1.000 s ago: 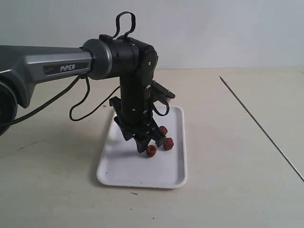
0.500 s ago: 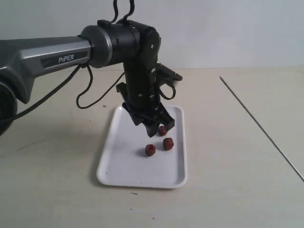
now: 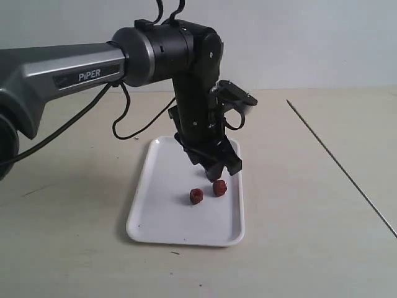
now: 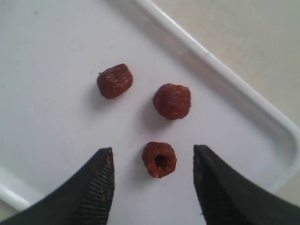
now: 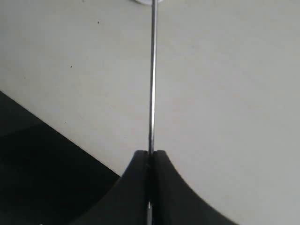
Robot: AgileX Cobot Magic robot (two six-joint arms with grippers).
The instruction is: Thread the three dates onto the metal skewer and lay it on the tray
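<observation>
The left end effector (image 4: pixel 153 151) hangs with its jaws wide over the tray (image 4: pixel 225 77), straddling one date (image 4: pixel 159 160) near the middle of the tray's width. The other two dates (image 4: pixel 172 101) lie just beyond it, apart from each other, also inside the tray. That date looks light, soft and probably tacky. Its cored hole faces up, so a gentle pinch across its wrinkled flanks should leave the hole free. The right end effector (image 5: pixel 150 157) is clamped on the metal skewer (image 5: pixel 152 84), well apart from the tray over the worktop (image 5: pixel 225 93). The rod looks thin, stiff and slick, and likely to swivel unless gripped firmly.
</observation>
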